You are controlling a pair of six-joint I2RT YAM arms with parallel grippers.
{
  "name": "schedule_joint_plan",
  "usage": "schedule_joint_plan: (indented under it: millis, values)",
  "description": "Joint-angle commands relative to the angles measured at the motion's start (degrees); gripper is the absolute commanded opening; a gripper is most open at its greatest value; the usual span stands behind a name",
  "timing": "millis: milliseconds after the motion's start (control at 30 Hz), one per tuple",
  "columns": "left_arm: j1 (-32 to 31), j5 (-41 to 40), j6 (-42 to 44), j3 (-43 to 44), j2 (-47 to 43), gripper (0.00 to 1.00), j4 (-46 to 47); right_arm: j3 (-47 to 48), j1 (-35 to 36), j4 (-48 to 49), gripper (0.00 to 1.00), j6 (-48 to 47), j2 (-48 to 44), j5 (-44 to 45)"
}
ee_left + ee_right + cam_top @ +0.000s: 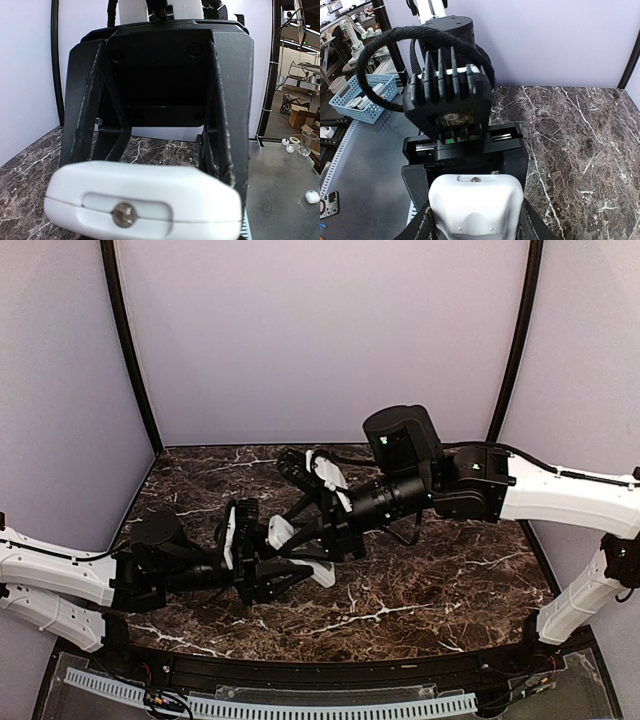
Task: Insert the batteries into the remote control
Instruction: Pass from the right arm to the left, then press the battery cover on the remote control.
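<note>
Here's your small slim white plastic remote control (476, 210), lifted clear above the middle of the dark brown marble-patterned table (450, 590) and caught between both arms. Your right gripper (475, 226) has it: the black fingers press on the two long sides at a middling width, and the body sits snug between them. Your left gripper (472, 167) faces it from the table's left side, its jaws flanking the remote's lamp end. I can't tell whether they actually bite or only bracket it, because that end fills the left wrist view and hides the pads. No reddish-orange batteries show anywhere, on the table or in a jaw, and I can't make out the recessed compartment from these angles. As for handling, expect a light, stiff shell of smooth plastic with rounded corners, so it's likely to slip or twist if you pinch it near an end. Take it across the long flat edges near mid-length with modest pressure, and keep your fingers off the button face and the back where the cells must go.
</note>
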Motion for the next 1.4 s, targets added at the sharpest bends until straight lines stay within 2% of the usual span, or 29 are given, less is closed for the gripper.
schedule_joint_plan:
  millis: [0, 100, 233, 267, 333, 567, 633, 667, 700, 767, 1000, 1367]
  values:
    - [-0.2, 1.5, 2.8, 1.5, -0.3, 0.06, 1.4, 1.5, 0.4, 1.7, 0.17, 2.7, -0.5, 0.6]
    - [-0.2, 1.1, 3.1, 1.6, -0.4, 0.0, 1.0, 1.7, 0.4, 1.4, 0.29, 3.3, -0.2, 0.7]
    - [-0.2, -0.4, 3.6, 1.5, -0.5, 0.0, 0.5, 2.6, 0.2, 0.5, 0.79, 5.6, 0.2, 2.3]
    - [-0.2, -0.8, 3.7, 1.5, -0.6, 0.0, 0.2, 2.6, 0.1, 0.6, 0.85, 6.1, -0.2, 2.8]
    - [-0.2, -1.8, 4.1, 1.4, -0.9, 0.0, -0.9, 1.7, -0.7, 1.9, 0.87, 8.4, -1.6, 3.3]
    - [-0.2, -4.8, 5.0, 1.4, -2.0, 0.0, -3.0, -4.9, -4.0, 6.0, 0.77, 16.3, -8.2, 2.4]
    - [-0.2, -5.2, 5.2, 1.4, -2.1, 0.0, -3.0, -6.9, -4.2, 6.8, 0.66, 17.8, -9.4, 1.1]
    - [-0.2, -5.3, 5.3, 1.4, -2.1, 0.0, -3.0, -7.8, -4.2, 7.2, 0.57, 18.4, -9.8, 0.2]
    - [-0.2, -5.5, 5.4, 1.4, -2.1, 0.0, -3.1, -8.7, -4.3, 7.4, 0.43, 18.8, -10.2, -0.2]
    - [-0.2, -5.5, 5.6, 1.4, -2.1, 0.0, -3.1, -10.0, -4.3, 6.1, 0.02, 19.5, -10.0, 0.3]
    - [-0.2, -4.7, 5.5, 1.7, -1.7, 0.0, -3.5, -10.9, -4.3, 3.9, 0.0, 21.5, -6.3, -1.2]
    - [-0.2, -4.7, 5.9, 1.8, -2.5, 0.0, -4.3, -12.7, -4.7, 3.6, 0.0, 21.3, -7.8, 1.2]
